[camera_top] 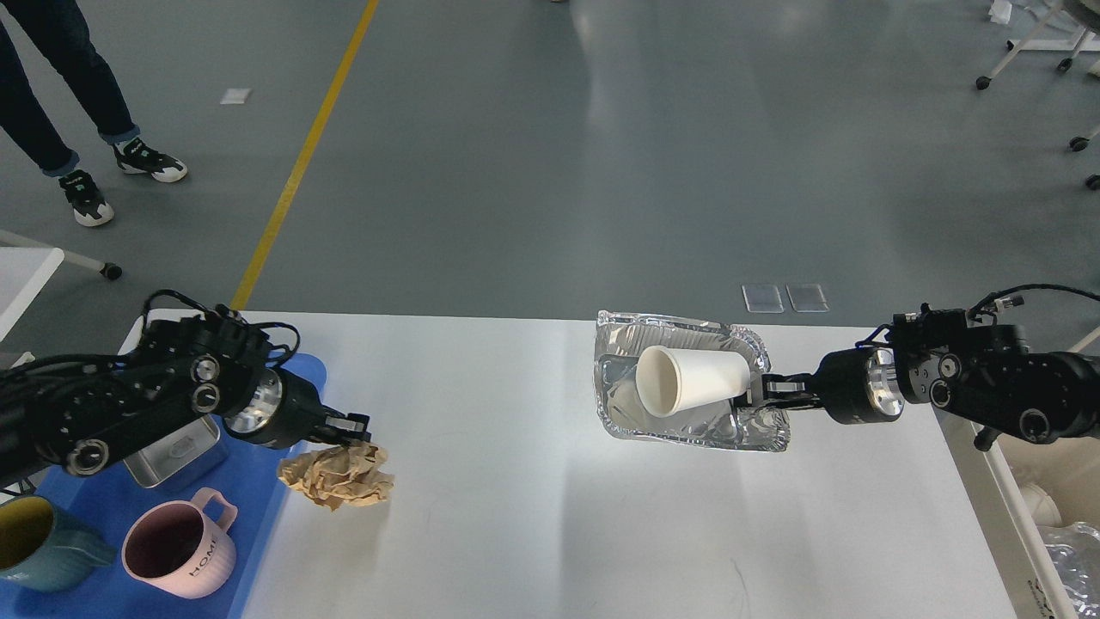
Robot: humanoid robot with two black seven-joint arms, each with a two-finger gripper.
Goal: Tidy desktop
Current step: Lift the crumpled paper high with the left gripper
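Observation:
The white desktop [550, 524] fills the lower view. My left gripper [348, 427] is shut on a crumpled brown paper ball [338, 478], which hangs from it just right of the blue tray's edge. My right gripper [756, 392] is shut on the right rim of a crinkled foil tray [679, 430] just right of the desktop's centre. A white paper cup [690, 381] lies on its side in the foil tray, its mouth facing left.
A blue plastic tray [103, 507] at the left holds a metal tin [172, 451], a pink mug [176, 546] and a teal mug [39, 546]. A cream-white bin [1044, 490] stands off the right edge. A person's legs [60, 103] are at the far left.

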